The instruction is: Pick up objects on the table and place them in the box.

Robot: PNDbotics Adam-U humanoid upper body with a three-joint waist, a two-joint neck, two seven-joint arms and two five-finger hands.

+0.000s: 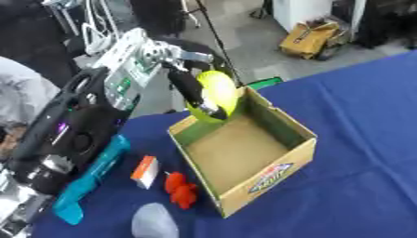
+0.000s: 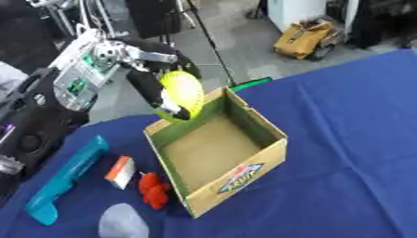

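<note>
Left eye view shows the left hand (image 1: 198,95) curled around a yellow-green ball (image 1: 218,92) over the far corner of the box (image 1: 277,174). It looks light, smooth and round, so it may slip; the hand should wrap its middle

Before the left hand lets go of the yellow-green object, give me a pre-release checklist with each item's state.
1. Left hand curled round the yellow-green object: ok.
2. Object over the box opening: not ok, it hangs at the far-left corner rim.
3. Box interior free: ok, bare floor.
4. Box upright on the blue table: ok.
5. Right hand clear: cannot tell, not in view.
6. Red object, orange-white carton, teal tool outside the box: ok.
</note>
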